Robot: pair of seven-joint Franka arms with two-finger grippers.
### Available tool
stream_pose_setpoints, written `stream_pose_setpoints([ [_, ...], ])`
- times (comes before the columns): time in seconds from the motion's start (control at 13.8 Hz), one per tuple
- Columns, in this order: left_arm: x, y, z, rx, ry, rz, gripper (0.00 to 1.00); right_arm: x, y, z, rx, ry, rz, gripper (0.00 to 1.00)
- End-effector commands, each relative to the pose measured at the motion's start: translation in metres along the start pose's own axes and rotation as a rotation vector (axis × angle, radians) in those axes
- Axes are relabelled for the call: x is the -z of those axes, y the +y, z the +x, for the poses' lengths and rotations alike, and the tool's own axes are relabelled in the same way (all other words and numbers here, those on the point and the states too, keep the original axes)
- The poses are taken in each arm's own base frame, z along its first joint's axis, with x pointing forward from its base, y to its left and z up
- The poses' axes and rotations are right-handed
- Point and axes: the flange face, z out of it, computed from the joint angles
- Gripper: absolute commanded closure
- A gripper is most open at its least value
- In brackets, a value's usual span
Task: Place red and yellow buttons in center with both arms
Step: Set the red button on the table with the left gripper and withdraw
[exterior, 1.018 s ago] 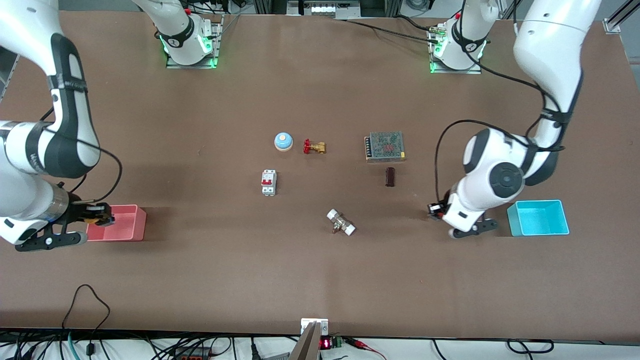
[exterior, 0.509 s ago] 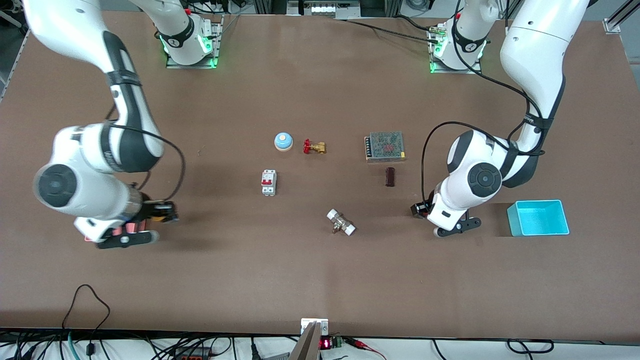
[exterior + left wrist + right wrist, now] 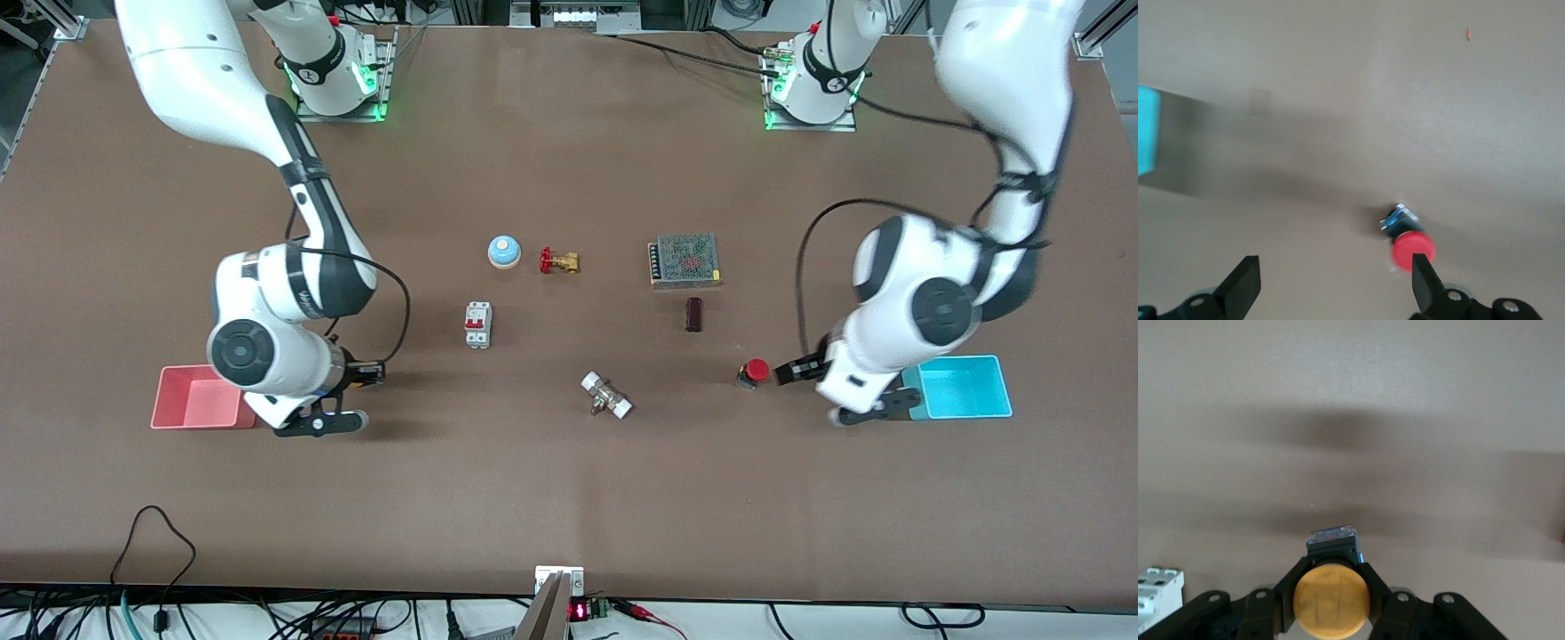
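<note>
1. Red button (image 3: 757,371) rests on the table (image 3: 569,498), toward the left arm's end, near the cyan tray (image 3: 958,388). Left gripper (image 3: 794,371) is beside it, fingers spread, released.
2. Yellow button (image 3: 1331,600) is clamped in the right gripper (image 3: 369,372), over bare table near the pink tray (image 3: 197,398); placement pending.

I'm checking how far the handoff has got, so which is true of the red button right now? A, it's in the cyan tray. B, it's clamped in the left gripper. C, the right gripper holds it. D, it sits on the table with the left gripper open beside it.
D: the red button rests on the brown table, and the left wrist view shows the left gripper with fingers spread, gripping nothing.
</note>
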Motion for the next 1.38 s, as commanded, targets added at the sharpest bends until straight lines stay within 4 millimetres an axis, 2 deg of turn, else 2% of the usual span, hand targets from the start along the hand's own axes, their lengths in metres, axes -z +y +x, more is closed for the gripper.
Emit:
stream_pose_setpoints([
  [0.0,0.047,-0.032,-0.007,-0.067,0.01,0.034,0.0,-0.01,-0.006,0.002,-0.052,0.001,0.009,0.79],
  [0.29,0.111,-0.078,-0.011,-0.148,0.049,0.042,0.0,-0.028,-0.015,0.001,-0.124,-0.004,-0.003,0.78],
  [0.44,0.133,-0.1,-0.015,-0.188,0.044,0.046,0.0,-0.031,-0.027,-0.003,-0.139,-0.009,-0.003,0.76],
  [0.73,0.163,-0.126,-0.02,-0.201,0.074,0.049,0.0,-0.042,-0.027,-0.005,-0.144,-0.021,-0.018,0.74],
  [0.8,0.172,-0.127,-0.024,-0.214,0.087,0.049,0.0,-0.043,-0.027,-0.005,-0.143,-0.02,-0.02,0.66],
  [0.87,0.18,-0.131,-0.027,-0.21,0.09,0.052,0.0,-0.045,-0.027,-0.005,-0.143,-0.022,-0.021,0.62],
  [0.95,0.189,-0.132,-0.031,-0.204,0.099,0.044,0.0,-0.047,-0.027,-0.005,-0.144,-0.025,-0.021,0.36],
  [1.09,0.201,-0.132,-0.038,-0.199,0.106,0.028,0.0,-0.042,-0.027,-0.005,-0.147,-0.02,-0.015,0.0],
  [1.31,0.221,-0.124,-0.054,-0.214,0.115,0.036,0.0,-0.026,-0.024,-0.004,-0.158,-0.007,-0.006,0.0],
])
